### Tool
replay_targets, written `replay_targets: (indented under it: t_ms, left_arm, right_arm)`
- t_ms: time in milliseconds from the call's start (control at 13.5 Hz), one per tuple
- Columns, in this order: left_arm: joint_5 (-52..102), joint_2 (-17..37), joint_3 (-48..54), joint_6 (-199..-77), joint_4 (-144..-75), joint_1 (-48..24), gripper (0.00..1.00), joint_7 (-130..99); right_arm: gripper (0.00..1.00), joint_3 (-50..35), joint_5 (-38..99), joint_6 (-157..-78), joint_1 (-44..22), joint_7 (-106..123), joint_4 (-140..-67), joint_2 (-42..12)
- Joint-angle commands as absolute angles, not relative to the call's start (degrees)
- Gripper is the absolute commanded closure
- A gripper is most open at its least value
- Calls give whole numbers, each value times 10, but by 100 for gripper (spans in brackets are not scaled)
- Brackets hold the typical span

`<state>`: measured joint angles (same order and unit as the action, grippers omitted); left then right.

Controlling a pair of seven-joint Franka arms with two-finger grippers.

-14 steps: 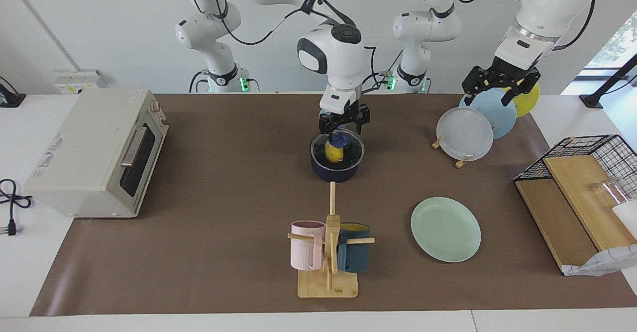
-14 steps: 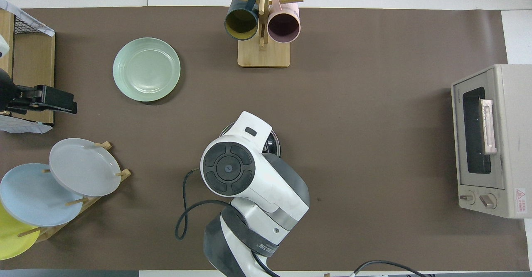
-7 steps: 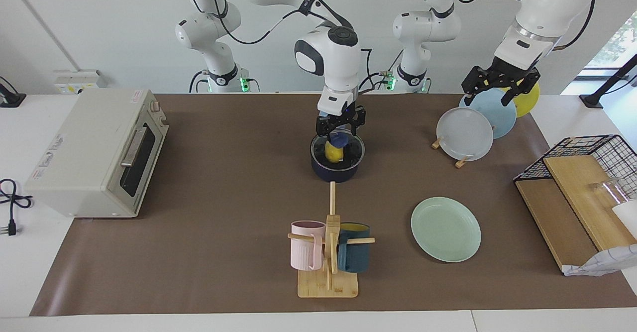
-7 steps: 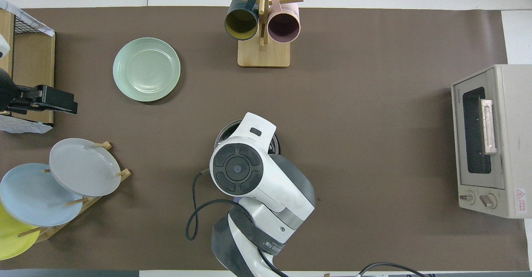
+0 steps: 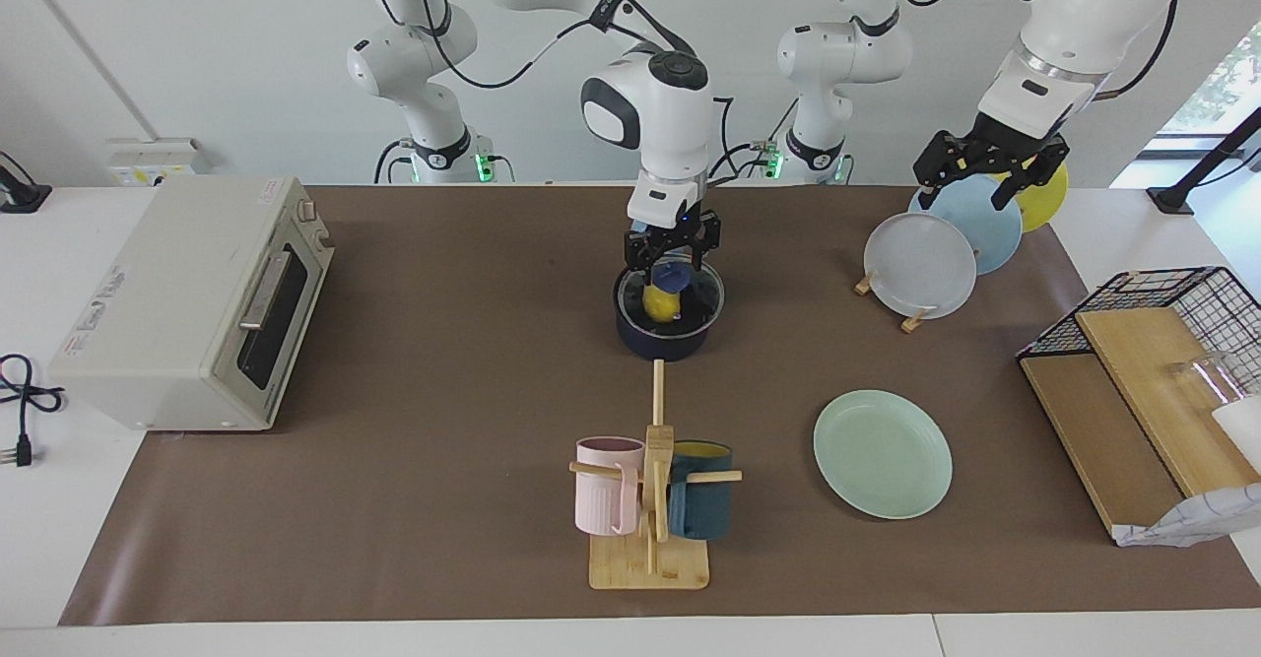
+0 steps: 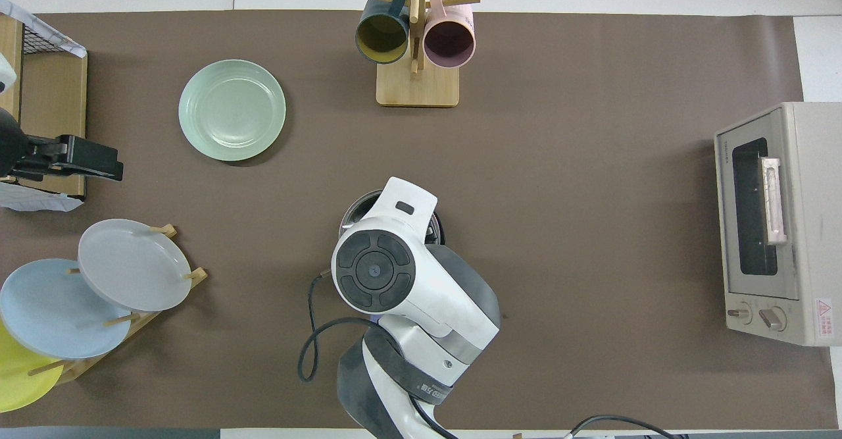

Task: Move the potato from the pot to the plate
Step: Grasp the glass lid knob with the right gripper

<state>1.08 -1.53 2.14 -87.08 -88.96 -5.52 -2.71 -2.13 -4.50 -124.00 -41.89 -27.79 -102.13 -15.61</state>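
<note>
Arm shells: glossy white rounded segments with dark grey bands at the joints.
Right arm (image 5: 650,105): round black cap on its wrist, ringed with raised pads.
Cables: black, looping along both arms.
Grippers: black, skeletal, two-fingered; right gripper (image 5: 671,255), left gripper (image 5: 988,166).
Bases: small green lights glowing.

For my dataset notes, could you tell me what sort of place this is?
Most likely a robotics lab staged as a kitchen: a toaster oven, a mug tree and a plate rack sit on a brown mat before two robot arms.
</note>
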Motion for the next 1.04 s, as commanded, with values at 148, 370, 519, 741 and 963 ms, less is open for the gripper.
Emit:
replay_targets:
  t_ms: [148,370,519,741,963]
  left_arm:
    - [13,-25,21,-882,-906,-57,0,-34]
    - [12,-25,21,-882,-906,-57,0,-33]
    - [12,-25,21,-882,-906,-57,0,-33]
    - [12,-25,21,-882,-906,-57,0,-33]
    - [13,-25,21,-882,-906,-58,0,-31]
  right_arm:
    - [10,-24,-54,-1254,-410,-261,-1041,-146]
    - [11,-24,-54,-1266,-410,-261,-1049,-146]
    - [15,-24,-54,-1268,-403,-260,-1049,-146]
    - [51,-24,-52,-1267,-402,-253,-1047,-146]
    - [60,-24,-51,-1260,-401,-253,-1042,-146]
